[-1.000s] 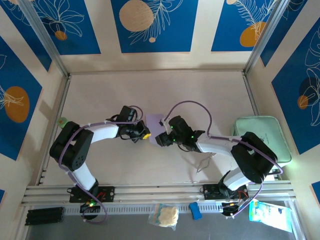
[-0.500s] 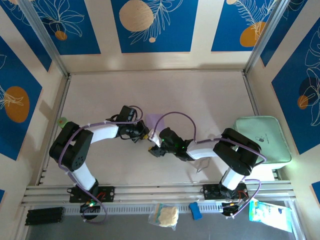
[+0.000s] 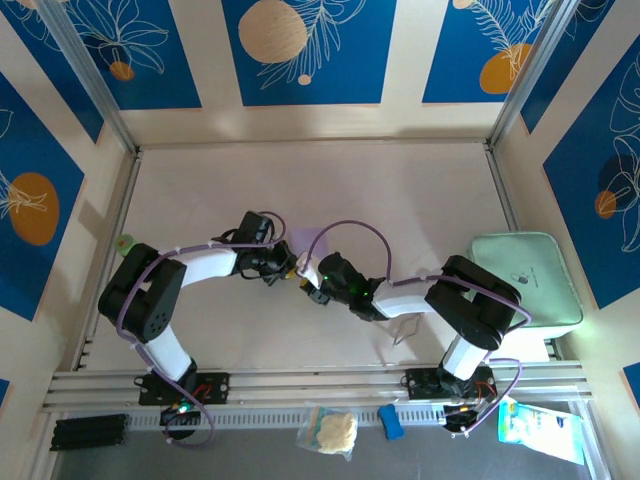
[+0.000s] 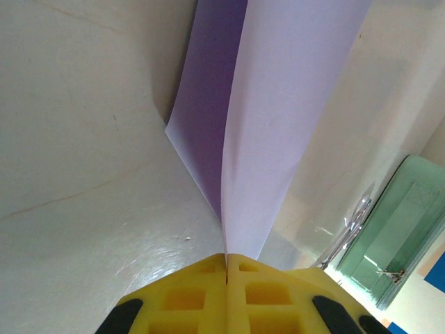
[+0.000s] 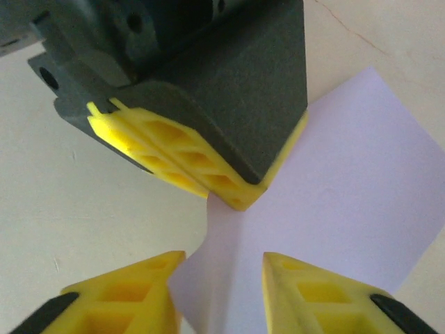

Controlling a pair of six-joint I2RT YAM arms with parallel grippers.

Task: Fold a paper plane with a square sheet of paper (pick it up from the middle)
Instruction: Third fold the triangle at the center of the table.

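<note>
1. Lavender paper (image 4: 278,139): the left wrist view shows it bent, running up from the pinch, one face shadowed darker, over the table (image 4: 83,174). A mint tray (image 4: 389,243) stands off to the side.
2. Left gripper (image 4: 226,268): yellow jaws pressed together on the paper's edge.
3. Right gripper (image 5: 222,278): its own wrist view shows the jaws apart, with paper lying between them, just below the left gripper's tips.
4. Top view: both grippers meet at mid-table. A sliver of paper shows behind them.

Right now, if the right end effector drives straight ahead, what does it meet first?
The square sheet of paper, reaching between the open fingers of the right end effector; beyond, probably the left end effector clamped on it. Depth unclear.
</note>
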